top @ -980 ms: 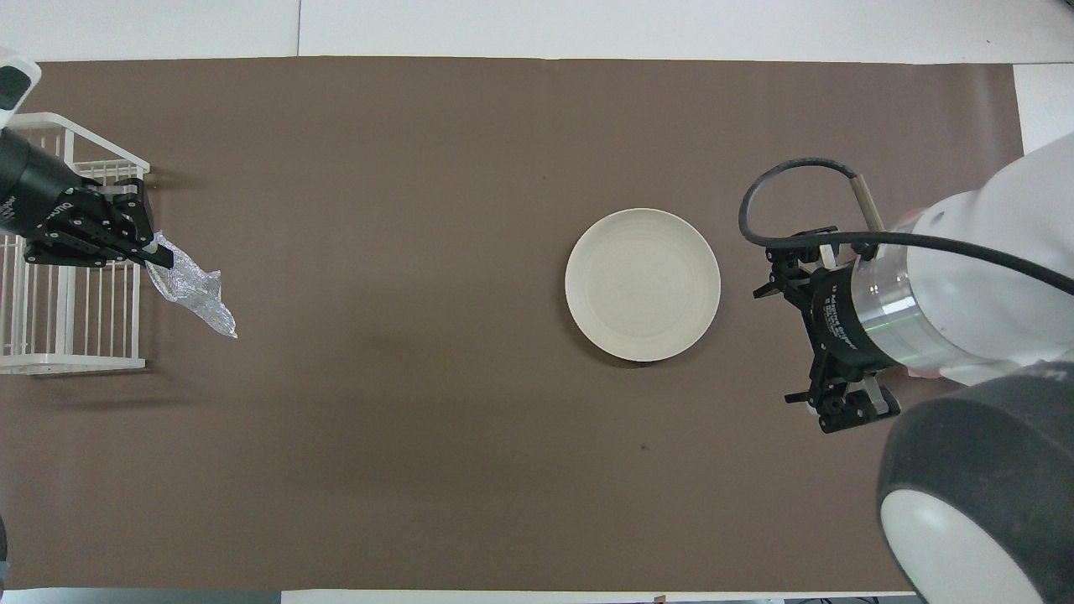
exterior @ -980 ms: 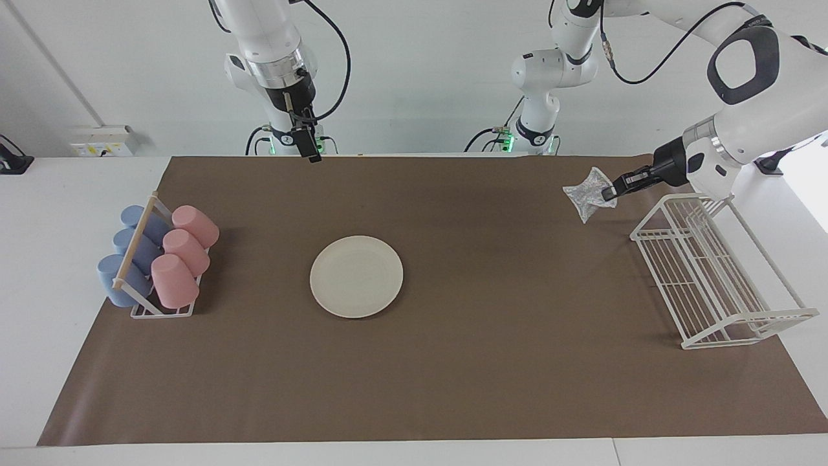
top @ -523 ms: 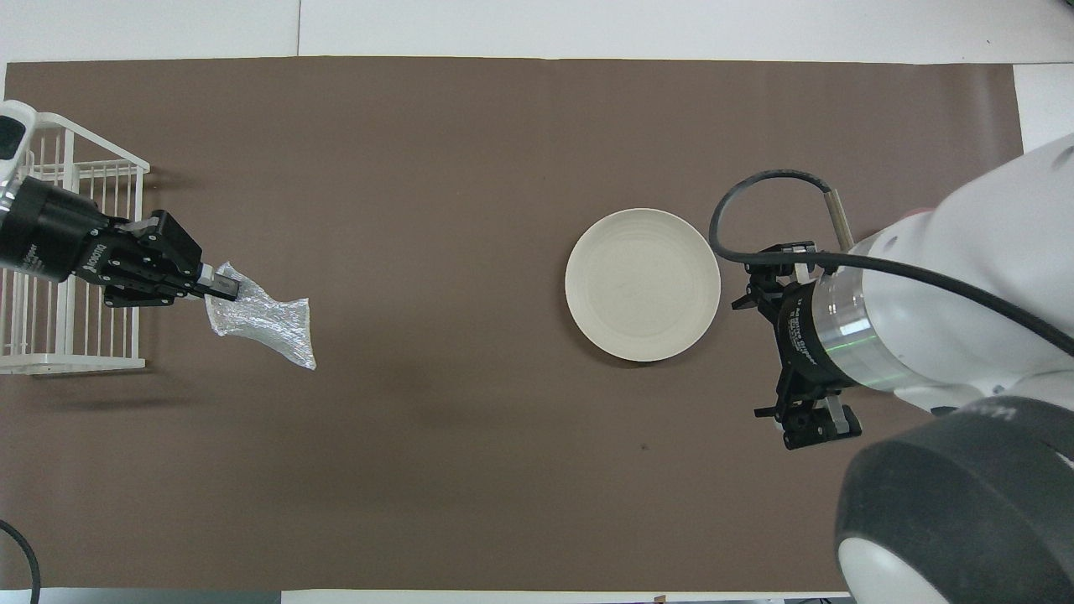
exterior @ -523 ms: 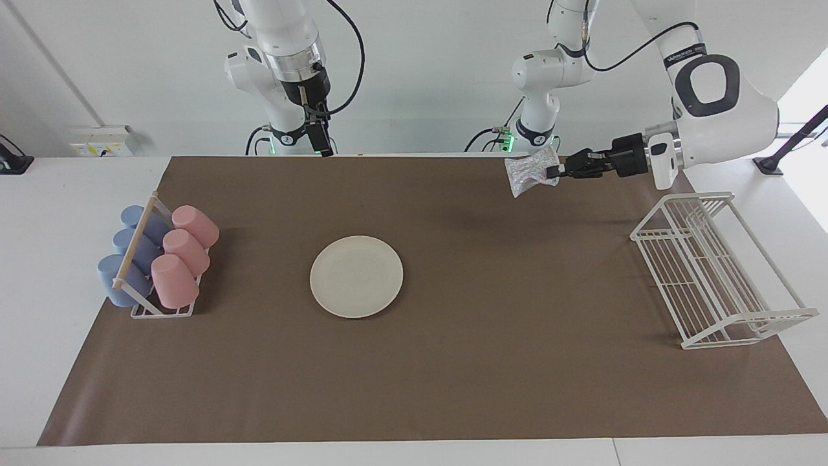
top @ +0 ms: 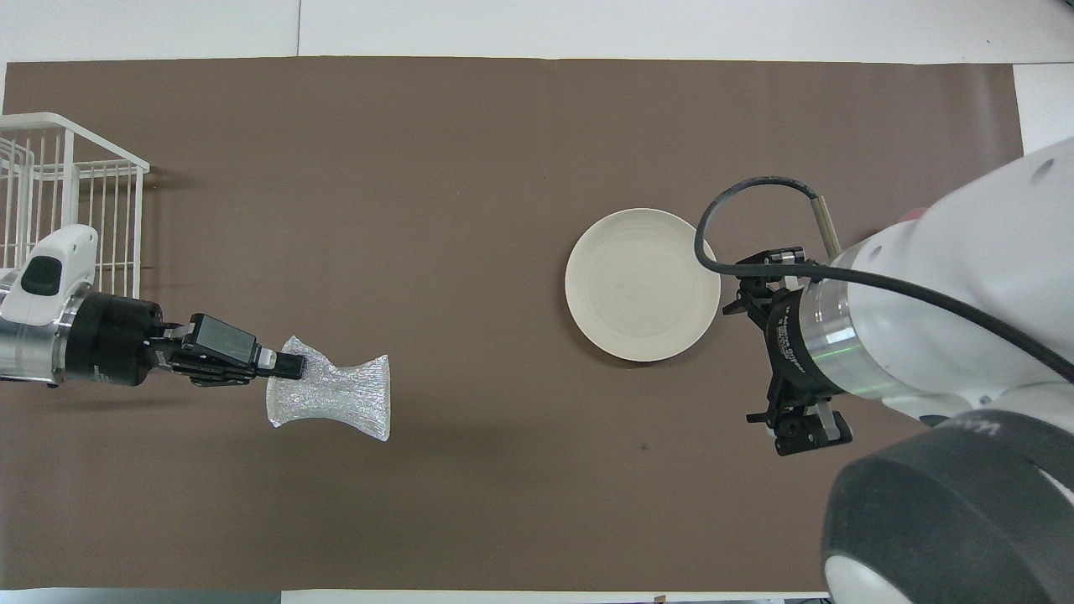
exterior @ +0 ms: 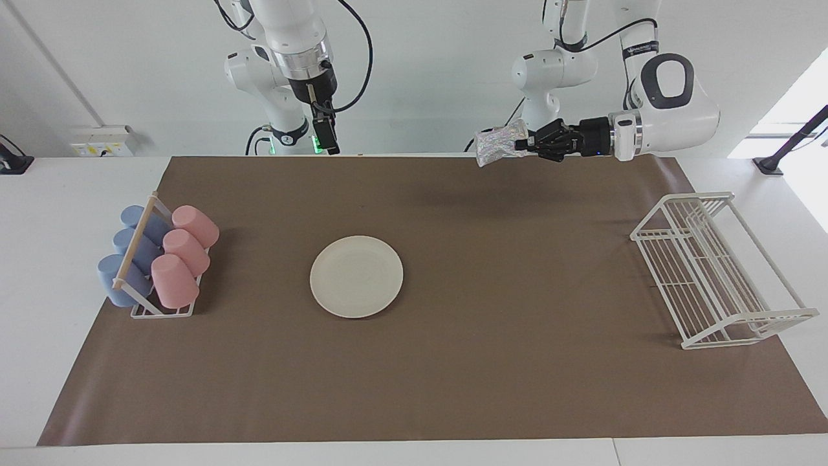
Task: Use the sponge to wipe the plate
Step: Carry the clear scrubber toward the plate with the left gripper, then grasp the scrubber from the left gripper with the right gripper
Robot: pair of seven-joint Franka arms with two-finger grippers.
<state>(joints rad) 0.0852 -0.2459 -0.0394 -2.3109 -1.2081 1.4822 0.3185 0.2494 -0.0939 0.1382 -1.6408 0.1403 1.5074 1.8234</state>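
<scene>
Cream-white plate (exterior: 356, 276), silvery speckled sponge (exterior: 495, 145), brown mat (exterior: 453, 375), pink cups (exterior: 183, 254), blue cups (exterior: 126, 252), white wire rack (exterior: 718, 272), white counter (exterior: 39, 259).

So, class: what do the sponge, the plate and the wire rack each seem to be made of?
Sponge: seemingly metallic or plastic mesh, silvery and crinkled, glinting as it hangs from the left gripper.
Plate: probably ceramic or melamine, matte cream, faint concentric rings.
Wire rack: thin rods with an even white coat, likely coated metal.
</scene>
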